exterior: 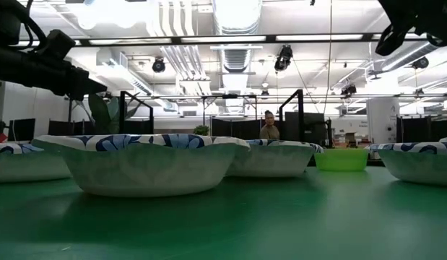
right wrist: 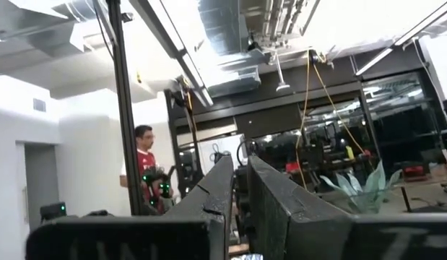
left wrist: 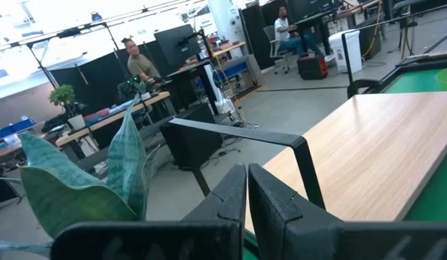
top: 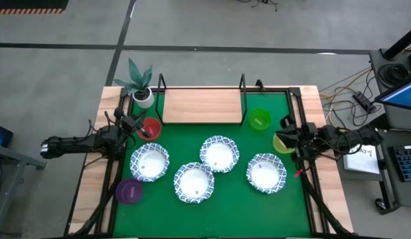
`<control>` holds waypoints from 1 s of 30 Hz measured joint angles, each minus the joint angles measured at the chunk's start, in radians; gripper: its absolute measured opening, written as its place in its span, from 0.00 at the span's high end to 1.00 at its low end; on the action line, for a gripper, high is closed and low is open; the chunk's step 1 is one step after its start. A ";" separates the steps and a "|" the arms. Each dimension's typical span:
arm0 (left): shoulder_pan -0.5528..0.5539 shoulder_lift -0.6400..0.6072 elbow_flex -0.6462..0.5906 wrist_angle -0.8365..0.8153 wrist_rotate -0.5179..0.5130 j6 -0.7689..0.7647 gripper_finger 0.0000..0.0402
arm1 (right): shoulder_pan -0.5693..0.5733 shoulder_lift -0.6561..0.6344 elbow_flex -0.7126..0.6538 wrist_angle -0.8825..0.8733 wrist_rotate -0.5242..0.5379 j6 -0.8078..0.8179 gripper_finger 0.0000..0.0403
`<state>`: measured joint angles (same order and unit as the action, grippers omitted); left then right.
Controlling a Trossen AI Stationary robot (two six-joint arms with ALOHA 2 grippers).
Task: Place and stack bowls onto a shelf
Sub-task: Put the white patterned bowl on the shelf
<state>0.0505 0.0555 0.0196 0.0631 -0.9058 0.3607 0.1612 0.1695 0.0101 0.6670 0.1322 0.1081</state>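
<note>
Four big white bowls with blue patterns sit on the green mat (top: 212, 206): one at the left (top: 149, 162), one front and centre (top: 194, 182), one just behind it, rims touching or nearly (top: 219, 153), and one off to the right (top: 265, 173). Then the little plastic ones: red bowl (top: 151, 129) near the left end of the shelf, purple bowl (top: 129, 191) at the front left edge of the mat, green bowl (top: 259, 119) just beside the right end of the shelf, and a yellow-green bowl (top: 283, 143) partly tucked under the right arm.

Nothing's on the shelf (top: 202, 106) yet, it's just bare wood at the back of the mat, with a potted plant (top: 141, 85) off its left corner.

Left gripper (top: 140, 123) sits at the mat's left edge right by the red bowl, fingers (left wrist: 230, 202) pinched fully together with nothing in them. Right gripper (top: 287, 123) is over on the right edge above the yellow-green bowl, fingers (right wrist: 270, 191) close to shut with a thin gap, and nothing visibly held.
</note>
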 joint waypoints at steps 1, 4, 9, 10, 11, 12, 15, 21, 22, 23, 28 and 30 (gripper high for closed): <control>0.000 0.000 0.000 0.000 0.000 0.000 1.00 | 0.000 0.015 0.000 0.021 0.000 0.000 0.92; -0.001 0.000 0.000 0.006 0.006 -0.030 1.00 | 0.000 0.063 0.011 0.038 0.000 0.014 0.92; -0.002 0.000 0.000 0.177 0.126 -0.519 1.00 | 0.000 0.160 0.101 0.015 0.000 -0.003 0.92; -0.002 0.000 0.000 0.205 0.156 -0.646 1.00 | 0.000 0.176 0.124 -0.011 0.000 -0.013 0.92; -0.002 0.000 0.000 0.225 0.191 -0.775 1.00 | 0.000 0.192 0.149 -0.047 0.000 -0.022 0.92; -0.002 -0.001 0.000 0.238 0.221 -0.886 1.00 | 0.000 0.206 0.174 -0.081 0.000 -0.032 0.92; -0.001 0.003 0.000 0.274 0.237 -1.079 1.00 | 0.000 0.239 0.254 -0.182 0.000 -0.060 0.92; -0.002 0.023 0.000 0.268 0.263 -1.207 1.00 | 0.000 0.275 0.401 -0.492 0.000 -0.056 0.92; -0.002 0.029 0.000 0.268 0.261 -1.211 1.00 | 0.000 0.282 0.414 -0.535 0.000 -0.053 0.92; -0.002 0.035 0.000 0.272 0.255 -1.211 1.00 | 0.000 0.289 0.421 -0.565 0.000 -0.046 0.92; -0.001 0.059 0.000 0.274 0.204 -1.212 1.00 | 0.000 0.320 0.411 -0.583 -0.001 0.003 0.92; -0.001 0.069 0.000 0.274 0.188 -1.212 1.00 | -0.005 0.325 0.410 -0.580 0.003 -0.017 0.92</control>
<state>0.0491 0.1250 0.0200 0.3376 -0.7181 -0.8512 0.1563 0.4950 0.4196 0.0867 0.1353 0.0907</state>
